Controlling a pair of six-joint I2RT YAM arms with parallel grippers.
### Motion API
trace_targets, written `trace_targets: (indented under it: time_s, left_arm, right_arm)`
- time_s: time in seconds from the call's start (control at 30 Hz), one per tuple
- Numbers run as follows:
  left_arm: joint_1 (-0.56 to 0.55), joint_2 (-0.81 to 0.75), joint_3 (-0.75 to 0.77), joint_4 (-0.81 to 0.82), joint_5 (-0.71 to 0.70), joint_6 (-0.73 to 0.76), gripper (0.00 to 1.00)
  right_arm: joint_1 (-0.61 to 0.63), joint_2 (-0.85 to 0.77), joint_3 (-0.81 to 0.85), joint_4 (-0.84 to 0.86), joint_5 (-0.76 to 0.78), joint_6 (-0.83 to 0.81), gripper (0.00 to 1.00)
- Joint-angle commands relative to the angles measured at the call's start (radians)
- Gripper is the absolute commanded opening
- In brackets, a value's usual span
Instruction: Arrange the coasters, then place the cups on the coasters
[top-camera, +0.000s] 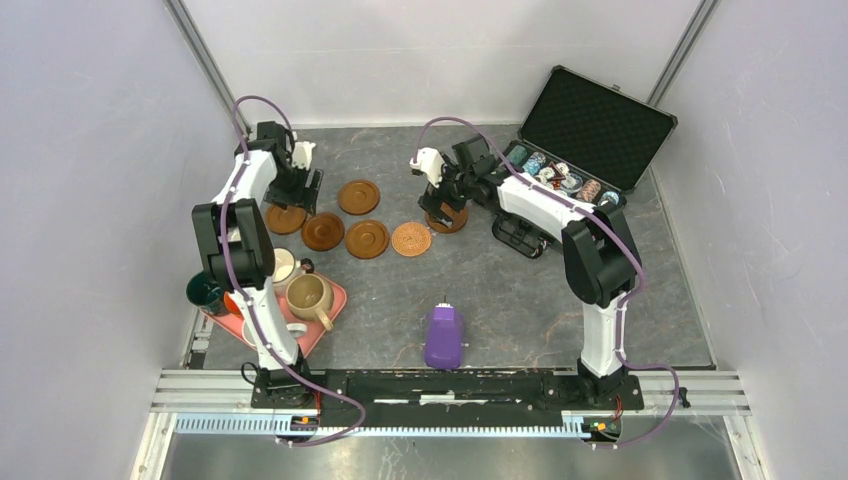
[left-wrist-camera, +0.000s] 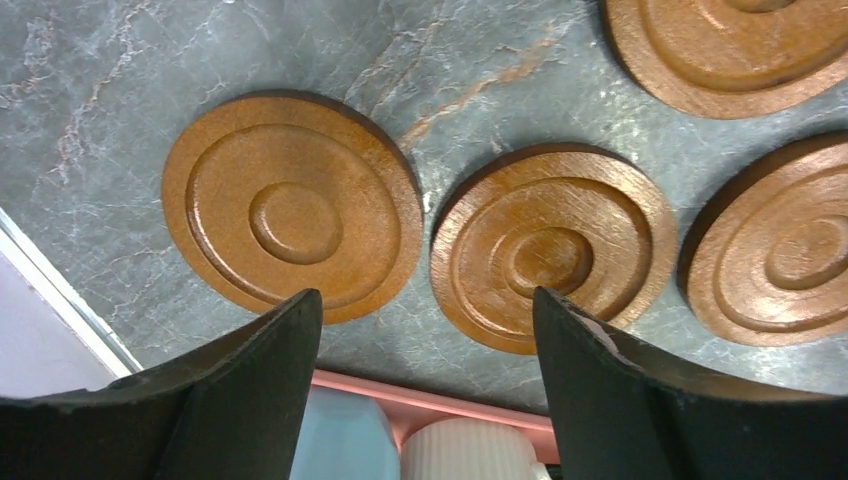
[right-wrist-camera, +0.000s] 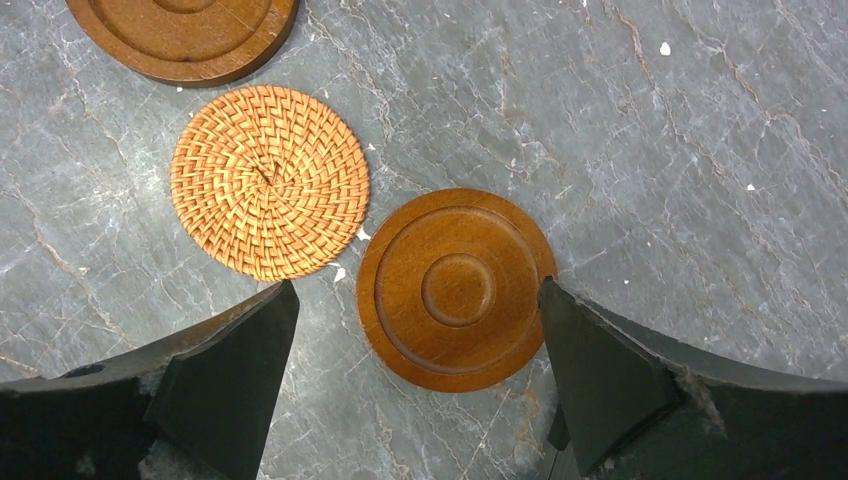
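Several dark wood coasters lie at the back of the table, among them one (top-camera: 358, 196), another (top-camera: 322, 231) and a third (top-camera: 367, 238). A lighter woven coaster (top-camera: 411, 239) lies to their right. My left gripper (left-wrist-camera: 425, 300) hangs open and holds nothing, just above two dark coasters (left-wrist-camera: 292, 220) (left-wrist-camera: 553, 260). Open too, my right gripper (right-wrist-camera: 416, 288) straddles a dark coaster (right-wrist-camera: 455, 288) without touching it, with the woven coaster (right-wrist-camera: 268, 180) beside it. The cups stand in a pink tray (top-camera: 325, 320): beige (top-camera: 308, 295), dark green (top-camera: 205, 292), light blue (left-wrist-camera: 335, 440) and white ribbed (left-wrist-camera: 470, 450).
A purple oblong device (top-camera: 444, 337) lies near the front centre. An open black case (top-camera: 595, 130) with striped poker chips (top-camera: 560, 180) stands at the back right. Walls close in the left and right sides.
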Motion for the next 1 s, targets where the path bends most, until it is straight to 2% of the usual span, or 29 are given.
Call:
trace_targets:
  time_s: [0.0,0.13,0.3,0.5,0.97]
  left_arm:
    - [0.033,0.02,0.036,0.039,-0.07,0.032,0.77]
    - [0.049,0.066,0.069,0.055,-0.165,0.045,0.68]
    - [0.049,0.115,0.099,0.051,-0.211,0.062,0.65]
    - [0.051,0.197,0.163,0.052,-0.242,0.059,0.58]
    - [0.051,0.407,0.477,0.052,-0.292,0.044,0.57]
  right_arm:
    - [-0.002,-0.032,-0.032,0.038,-0.015,0.011,0.98]
    - [-0.009,-0.093,-0.094,0.03,-0.015,0.004,0.98]
    - [-0.05,-0.171,-0.114,-0.051,-0.05,-0.014,0.98]
    - [-0.125,-0.302,-0.228,-0.058,-0.118,-0.024,0.98]
    - [-0.237,-0.406,-0.307,-0.034,-0.186,-0.007,0.98]
